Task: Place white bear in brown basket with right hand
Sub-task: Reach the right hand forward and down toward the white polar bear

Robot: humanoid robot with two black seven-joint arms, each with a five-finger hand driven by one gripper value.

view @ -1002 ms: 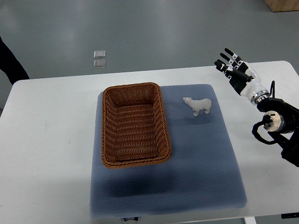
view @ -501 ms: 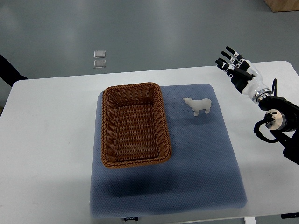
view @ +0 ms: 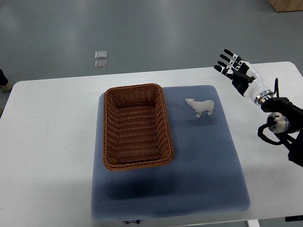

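Observation:
A small white bear [view: 200, 107] stands on the blue mat [view: 199, 161], just right of the brown wicker basket [view: 136, 126]. The basket holds nothing that I can see. My right hand [view: 231, 66] hovers near the table's far right edge, up and to the right of the bear, with its fingers spread and nothing in them. Its arm [view: 277, 118] comes in from the right edge. The left arm does not show.
The white table [view: 47, 142] carries the mat and the basket. Two small clear squares [view: 100, 60] lie on the grey floor beyond the table. A dark shape [view: 4, 79] shows at the left edge.
My right hand has shifted slightly left, staying open. The dark shape at the left edge has drawn back. The bear and basket have not moved.

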